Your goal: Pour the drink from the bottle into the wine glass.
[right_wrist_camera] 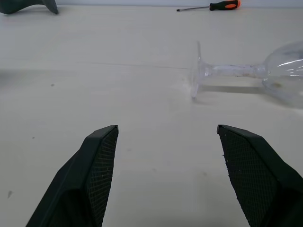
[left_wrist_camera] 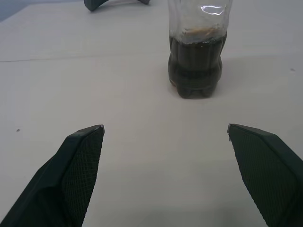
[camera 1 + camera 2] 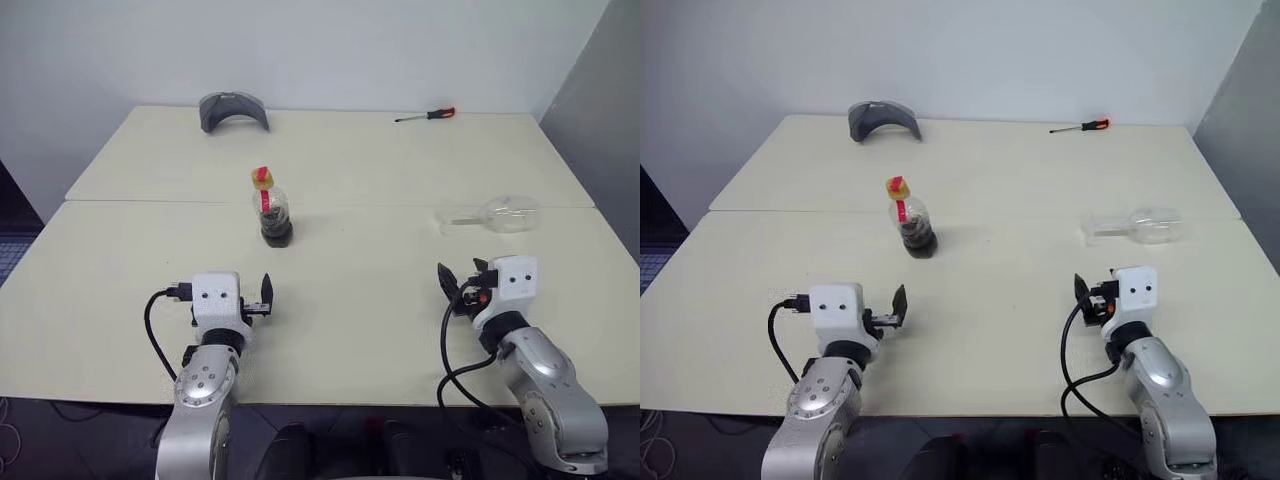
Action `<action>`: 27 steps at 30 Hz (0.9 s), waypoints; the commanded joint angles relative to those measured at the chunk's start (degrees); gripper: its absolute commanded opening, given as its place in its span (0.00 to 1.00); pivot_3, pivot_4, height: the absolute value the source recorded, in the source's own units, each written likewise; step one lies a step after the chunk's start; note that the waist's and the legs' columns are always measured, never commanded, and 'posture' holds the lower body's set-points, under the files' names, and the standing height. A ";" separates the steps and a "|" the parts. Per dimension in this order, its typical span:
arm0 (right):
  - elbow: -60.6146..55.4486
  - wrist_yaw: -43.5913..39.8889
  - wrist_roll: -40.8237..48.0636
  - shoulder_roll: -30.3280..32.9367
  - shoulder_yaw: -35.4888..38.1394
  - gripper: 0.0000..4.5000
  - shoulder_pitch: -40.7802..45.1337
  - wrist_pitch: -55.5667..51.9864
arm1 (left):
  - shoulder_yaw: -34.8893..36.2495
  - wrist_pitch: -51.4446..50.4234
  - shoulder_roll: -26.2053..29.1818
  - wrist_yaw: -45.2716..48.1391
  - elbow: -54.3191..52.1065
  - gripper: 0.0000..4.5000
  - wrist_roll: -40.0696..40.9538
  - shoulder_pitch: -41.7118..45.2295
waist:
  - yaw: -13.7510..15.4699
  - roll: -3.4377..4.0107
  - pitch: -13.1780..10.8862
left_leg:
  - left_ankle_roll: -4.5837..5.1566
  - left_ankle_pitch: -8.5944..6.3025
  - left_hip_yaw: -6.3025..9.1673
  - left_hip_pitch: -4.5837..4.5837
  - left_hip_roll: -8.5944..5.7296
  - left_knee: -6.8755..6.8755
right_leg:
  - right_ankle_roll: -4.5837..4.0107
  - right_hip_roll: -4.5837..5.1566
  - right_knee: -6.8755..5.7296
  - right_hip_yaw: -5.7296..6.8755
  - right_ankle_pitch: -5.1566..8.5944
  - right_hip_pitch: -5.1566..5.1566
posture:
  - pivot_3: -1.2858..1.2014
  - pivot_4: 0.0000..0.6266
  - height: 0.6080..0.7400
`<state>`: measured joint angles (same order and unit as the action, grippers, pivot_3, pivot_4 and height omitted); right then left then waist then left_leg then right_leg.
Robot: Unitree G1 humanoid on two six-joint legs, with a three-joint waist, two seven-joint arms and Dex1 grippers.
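Nothing gripped yet; glass lies on its side.
Head view: bottle (image 3: 272,208) upright mid-table, glass (image 3: 495,215) toppled right. Left wrist: left gripper (image 2: 165,135) wide open, empty. Right wrist: right gripper (image 1: 168,135) open, empty; next, I judge, stand the glass.

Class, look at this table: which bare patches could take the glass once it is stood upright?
Bare top lies between the bottle and the toppled wine glass, and between the left gripper and right gripper. The grey holder and screwdriver only edge the far side.
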<state>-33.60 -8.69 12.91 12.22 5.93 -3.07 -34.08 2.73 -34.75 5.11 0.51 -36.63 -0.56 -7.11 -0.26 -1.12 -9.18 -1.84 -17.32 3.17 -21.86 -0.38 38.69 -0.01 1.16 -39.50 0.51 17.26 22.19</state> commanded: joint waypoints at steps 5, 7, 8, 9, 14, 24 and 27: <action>-3.03 0.12 0.49 -0.28 0.22 0.79 -1.87 0.62 | 2.26 0.38 1.48 1.96 -3.09 0.99 1.80 0.08 | 0.02 0.00 0.00 | 0.00 0.00 0.01 0.00 0.01 0.00 | 0.00 0.00 0.00 0.01 0.00 0.00 | 0.52 0.24 1.00; -2.98 0.21 0.36 -0.40 -0.11 0.79 -2.16 0.73 | 3.03 -0.01 1.78 2.25 -3.27 0.99 2.36 -0.21 | 0.01 0.01 0.00 | 0.00 0.00 0.02 0.00 0.01 0.00 | 0.00 0.00 0.00 0.01 0.00 0.00 | 0.52 0.24 1.00; -2.79 0.14 0.44 -0.33 -0.07 0.79 -2.09 0.73 | 3.36 -0.28 1.76 2.19 -3.40 0.99 2.67 -0.34 | 0.01 0.00 0.00 | 0.00 0.00 0.01 0.01 0.01 0.00 | 0.00 0.00 -0.01 0.00 0.00 0.00 | 0.52 0.24 1.00; -2.78 0.08 0.54 -0.25 -0.08 0.79 -1.91 0.56 | 3.75 -0.49 1.82 2.26 -3.76 0.99 3.03 -0.53 | 0.01 0.00 0.00 | 0.00 0.00 0.01 0.00 0.01 0.00 | 0.00 0.00 0.00 0.01 0.00 0.00 | 0.52 0.24 1.00; -3.42 -0.53 0.94 0.22 -0.67 0.79 -1.57 -0.38 | 5.21 -1.11 2.16 3.01 -4.71 0.99 4.24 -1.66 | 0.02 0.00 0.00 | 0.00 0.00 0.01 0.01 0.01 -0.01 | 0.00 0.00 0.00 0.01 0.00 0.00 | 0.52 0.24 1.00; -4.87 -2.03 2.12 1.37 0.06 0.79 -2.48 -0.66 | 4.57 -0.94 2.21 2.95 -6.62 0.99 4.97 -4.84 | 0.02 0.01 -0.01 | 0.00 0.00 0.02 0.01 0.02 -0.03 | 0.00 0.00 0.04 0.01 0.00 -0.01 | 0.52 0.24 1.00; -4.02 -2.42 1.83 2.21 0.23 0.79 -2.79 0.25 | 4.44 -0.32 2.60 3.16 -4.89 0.99 5.14 -2.82 | 0.19 0.01 -0.01 | 0.00 0.00 0.04 0.01 0.00 -0.02 | 0.02 0.00 0.06 0.03 -0.01 -0.03 | 0.52 0.24 1.00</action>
<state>-36.08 -10.45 14.63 13.79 5.03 -5.86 -35.26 7.09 -36.23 7.46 3.40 -40.38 4.25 -11.15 -0.07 -1.11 -9.19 -1.84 -17.32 3.22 -21.85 -0.38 38.67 0.01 1.16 -39.44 0.56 17.25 22.16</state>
